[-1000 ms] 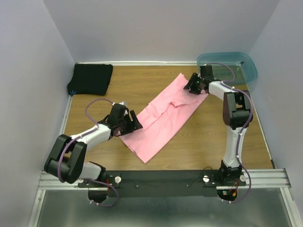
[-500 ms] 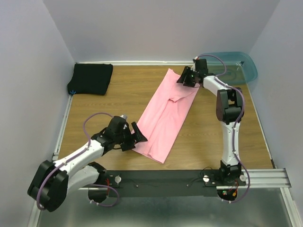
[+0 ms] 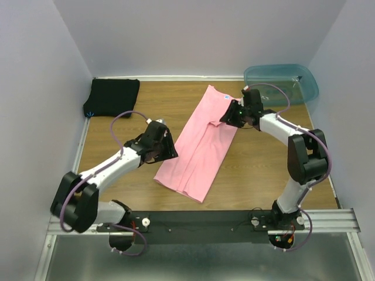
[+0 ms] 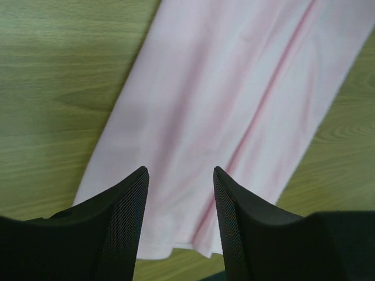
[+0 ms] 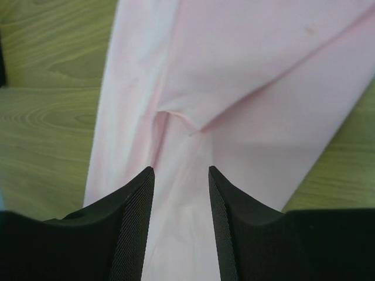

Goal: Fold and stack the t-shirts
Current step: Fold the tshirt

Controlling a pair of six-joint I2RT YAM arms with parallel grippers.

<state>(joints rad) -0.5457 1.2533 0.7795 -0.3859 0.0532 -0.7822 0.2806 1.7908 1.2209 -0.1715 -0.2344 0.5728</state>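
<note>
Item, pink t-shirt (image 3: 202,146): a long narrow strip laid diagonally mid-table, well apart from the folded black t-shirt (image 3: 113,97) in the far left corner and near the blue-green bin (image 3: 310,82) at its far end. Left gripper (image 3: 169,149) hovers at the strip's near left edge and right gripper (image 3: 225,120) over the tucked sleeve crease toward the far end, both sets of jaws about half parted and holding nothing. Handling note, by judgement: a crosswise fold looks next, so you lower each gripper squarely over an edge, pinch every layer together, and lift both ends evenly so the strip neither skews nor sheds its tucked sleeve.
</note>
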